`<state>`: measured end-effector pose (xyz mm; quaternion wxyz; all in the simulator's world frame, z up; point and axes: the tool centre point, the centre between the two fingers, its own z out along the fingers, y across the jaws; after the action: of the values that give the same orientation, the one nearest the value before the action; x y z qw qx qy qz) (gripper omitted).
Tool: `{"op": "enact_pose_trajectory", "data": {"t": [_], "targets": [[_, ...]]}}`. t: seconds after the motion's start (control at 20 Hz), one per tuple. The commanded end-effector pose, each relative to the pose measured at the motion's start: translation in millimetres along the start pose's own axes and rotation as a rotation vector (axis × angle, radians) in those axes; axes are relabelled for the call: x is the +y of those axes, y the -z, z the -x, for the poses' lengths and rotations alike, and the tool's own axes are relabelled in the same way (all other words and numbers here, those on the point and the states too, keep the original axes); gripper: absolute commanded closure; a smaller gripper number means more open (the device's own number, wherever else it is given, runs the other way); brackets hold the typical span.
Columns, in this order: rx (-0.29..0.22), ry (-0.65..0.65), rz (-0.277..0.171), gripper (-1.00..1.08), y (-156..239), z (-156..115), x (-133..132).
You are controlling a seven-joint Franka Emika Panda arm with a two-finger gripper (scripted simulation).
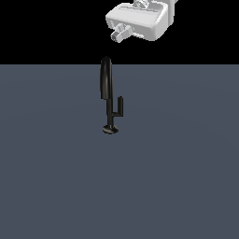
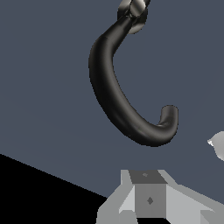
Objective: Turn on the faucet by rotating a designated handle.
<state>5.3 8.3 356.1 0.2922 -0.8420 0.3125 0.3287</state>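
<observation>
Hovering above the faucet [image 1: 108, 93], the tool [image 1: 120, 34] bears no writing.

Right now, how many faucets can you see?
1. The black faucet stands alone on the gray floor, below the gripper. Its small handle sticks out toward the exterior view's right. Nothing looks hidden.

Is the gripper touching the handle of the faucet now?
Apart. In the exterior view the gripper hangs above the faucet, and empty background separates it from the handle lower down.
</observation>
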Motion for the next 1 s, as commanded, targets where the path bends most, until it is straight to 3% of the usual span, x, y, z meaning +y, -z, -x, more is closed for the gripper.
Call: {"op": "enact_pose_trajectory", "data": {"t": [0.0, 0.95], "targets": [[-0.043, -0.039, -0.041, 1.08, -1, -18, -4], [-0.403, -0.379, -0.388, 1.08, -40, -166, -17]]}}
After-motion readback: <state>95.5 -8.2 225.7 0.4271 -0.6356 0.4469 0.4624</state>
